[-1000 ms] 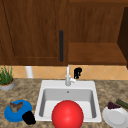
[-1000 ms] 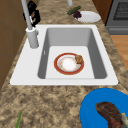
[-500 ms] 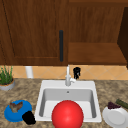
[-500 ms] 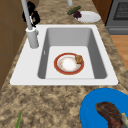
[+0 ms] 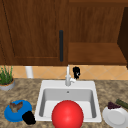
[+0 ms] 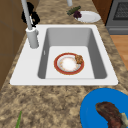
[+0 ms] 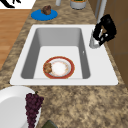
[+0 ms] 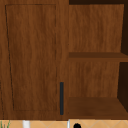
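- At the far rim of the sink (image 5: 93,86), we see the right hand (image 5: 76,72) beside the faucet (image 5: 67,78), on its right; fingers look curled at the faucet's side lever, likely gripping it, so it sits high at the back.
- Near left, the left hand (image 5: 29,117) hangs idle by the blue plate (image 5: 10,115) that carries a brown food piece; we cannot tell how far open it is.
- Down in the basin, we spot a red-rimmed plate (image 6: 68,64) with a brown morsel on its edge, lying under the spout's reach.
- On the right counter, a white plate (image 5: 115,118) holds grapes (image 7: 32,105).
- Front view: a red ball (image 5: 67,114) covers the basin's near part.
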`<action>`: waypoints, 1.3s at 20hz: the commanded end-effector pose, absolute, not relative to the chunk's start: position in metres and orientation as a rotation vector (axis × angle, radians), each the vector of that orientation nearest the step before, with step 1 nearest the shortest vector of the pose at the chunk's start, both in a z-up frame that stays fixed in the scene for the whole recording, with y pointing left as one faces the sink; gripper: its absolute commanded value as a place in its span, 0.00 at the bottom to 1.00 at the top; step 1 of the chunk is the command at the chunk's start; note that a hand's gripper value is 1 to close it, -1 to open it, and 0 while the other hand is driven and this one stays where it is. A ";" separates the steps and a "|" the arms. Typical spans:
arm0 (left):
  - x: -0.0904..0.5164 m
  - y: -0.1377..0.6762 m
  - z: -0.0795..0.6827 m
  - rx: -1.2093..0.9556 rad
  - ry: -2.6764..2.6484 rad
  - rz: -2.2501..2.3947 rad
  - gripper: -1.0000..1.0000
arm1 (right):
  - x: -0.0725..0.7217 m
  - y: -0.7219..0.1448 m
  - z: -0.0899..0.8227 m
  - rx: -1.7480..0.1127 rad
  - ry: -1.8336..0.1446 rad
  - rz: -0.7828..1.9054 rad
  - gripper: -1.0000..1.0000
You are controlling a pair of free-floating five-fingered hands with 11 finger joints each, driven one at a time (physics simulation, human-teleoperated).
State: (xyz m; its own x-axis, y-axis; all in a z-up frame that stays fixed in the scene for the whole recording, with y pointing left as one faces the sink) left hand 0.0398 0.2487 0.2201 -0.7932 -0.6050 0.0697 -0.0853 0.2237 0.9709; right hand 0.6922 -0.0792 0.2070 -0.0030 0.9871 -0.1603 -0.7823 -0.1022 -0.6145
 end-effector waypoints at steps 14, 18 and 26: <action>0.040 0.249 0.220 0.635 -2.068 -1.597 0.50 | 0.698 -0.028 0.187 -0.776 -0.217 1.532 1.00; 0.040 0.249 0.220 0.635 -2.068 -1.597 0.50 | 0.699 -0.019 0.185 -0.839 -0.148 1.495 1.00; 0.040 0.249 0.220 0.635 -2.068 -1.597 0.50 | 0.704 -0.008 0.182 -0.897 -0.051 1.453 1.00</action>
State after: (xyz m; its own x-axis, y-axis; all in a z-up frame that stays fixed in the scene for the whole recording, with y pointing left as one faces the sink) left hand 0.0398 0.2487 0.2201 -0.7932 -0.6050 0.0697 -0.0853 0.2237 0.9709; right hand 0.7045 -0.0377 0.1975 0.2008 0.8518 -0.4838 -0.8267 -0.1176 -0.5502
